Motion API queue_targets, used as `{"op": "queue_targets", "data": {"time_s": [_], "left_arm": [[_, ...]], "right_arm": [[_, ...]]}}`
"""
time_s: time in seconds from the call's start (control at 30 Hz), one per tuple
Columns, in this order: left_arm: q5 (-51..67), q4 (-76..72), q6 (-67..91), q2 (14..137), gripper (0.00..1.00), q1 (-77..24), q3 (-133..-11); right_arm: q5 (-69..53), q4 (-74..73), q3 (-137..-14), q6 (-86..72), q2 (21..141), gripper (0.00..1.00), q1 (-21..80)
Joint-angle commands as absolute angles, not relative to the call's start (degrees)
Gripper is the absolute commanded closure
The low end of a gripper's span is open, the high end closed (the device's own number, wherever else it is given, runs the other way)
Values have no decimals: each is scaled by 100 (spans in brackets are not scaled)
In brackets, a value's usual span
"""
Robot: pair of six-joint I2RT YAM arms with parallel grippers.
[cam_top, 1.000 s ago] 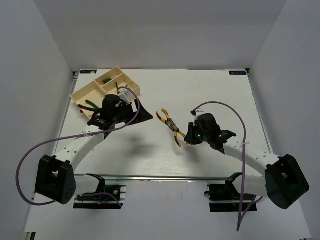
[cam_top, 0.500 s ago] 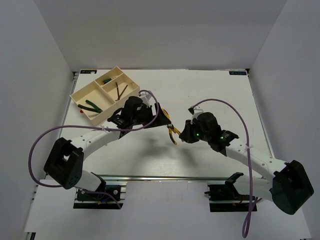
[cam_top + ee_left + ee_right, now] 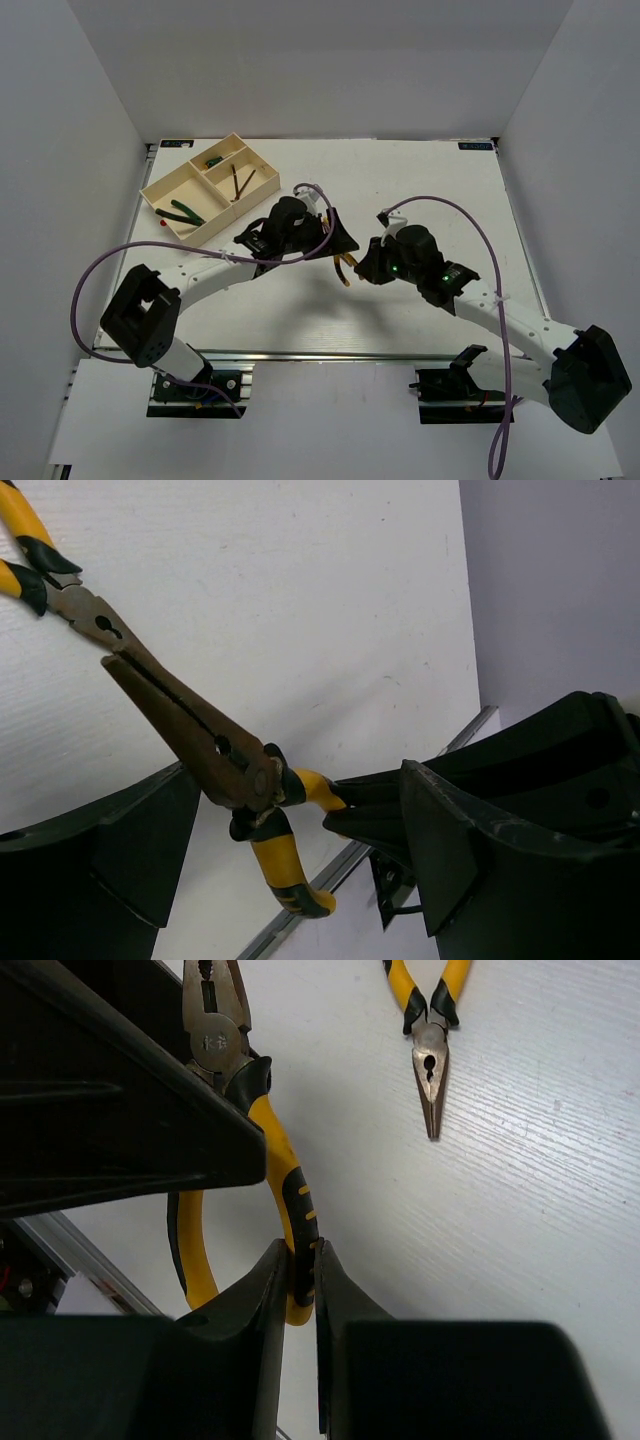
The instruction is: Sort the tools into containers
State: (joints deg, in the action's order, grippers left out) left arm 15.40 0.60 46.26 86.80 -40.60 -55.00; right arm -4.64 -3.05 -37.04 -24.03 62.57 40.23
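Observation:
My right gripper [image 3: 303,1250] is shut on one handle of the big yellow-and-black pliers [image 3: 285,1175]. In the top view it [image 3: 368,262] is at the table's middle. My left gripper [image 3: 300,780] is open. Its fingers [image 3: 110,850] stand on either side of those pliers' head [image 3: 190,730] without touching it. A second, small needle-nose pair with yellow handles [image 3: 428,1055] lies on the table beside them. The cream tray [image 3: 160,190] at the back left holds green-handled pliers [image 3: 182,212] in its long section, thin dark rods [image 3: 238,182] in one small section and a green piece [image 3: 212,160] in the other.
My two grippers are close together at the table's middle [image 3: 338,240]. The left gripper hides the needle-nose pliers in the top view. A small red object [image 3: 163,223] lies by the tray's near corner. White walls enclose the table.
My left arm has swung right from beside the tray to the middle and now straddles the pliers' head. My right gripper has shifted slightly left, still holding the pliers.

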Motion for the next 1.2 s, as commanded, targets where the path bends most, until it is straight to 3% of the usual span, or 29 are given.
{"op": "queue_targets", "data": {"time_s": [0.0, 0.13, 0.23, 0.37, 0.47, 0.53, 0.57, 0.67, 0.77, 1.17], "left_arm": [[1310, -255, 4843, 8578, 11, -4122, -5520], [1414, -430, 4922, 8683, 21, -4236, -5581], [1520, -492, 4975, 8780, 36, -4236, -5643], [1652, -694, 5097, 8859, 78, -4289, -5520], [1749, -878, 5185, 8860, 100, -4289, -5380], [1758, -949, 5203, 8851, 100, -4289, -5326], [1740, -941, 5203, 8807, 100, -4289, -5326], [1688, -835, 5133, 8710, 100, -4219, -5361], [1418, -572, 4984, 8570, 100, -4087, -5422], [299, 1063, 3816, 7937, 100, -3104, -6170]], "right_arm": [[-431, 264, -3832, -2514, 6029, 100, 4061], [-396, 264, -3832, -2505, 6003, 100, 4052], [-396, 281, -3806, -2522, 5985, 100, 4061], [-378, 325, -3744, -2531, 5933, 100, 4061], [-352, 325, -3727, -2531, 5906, 100, 4069], [-308, 308, -3709, -2523, 5871, 99, 4061], [-282, 299, -3700, -2514, 5854, 81, 4069], [-123, 229, -3656, -2505, 5757, 48, 4061], [-26, 123, -3586, -2452, 5625, 34, 4043], [668, -325, -3208, -2303, 5028, 26, 4034]]}}
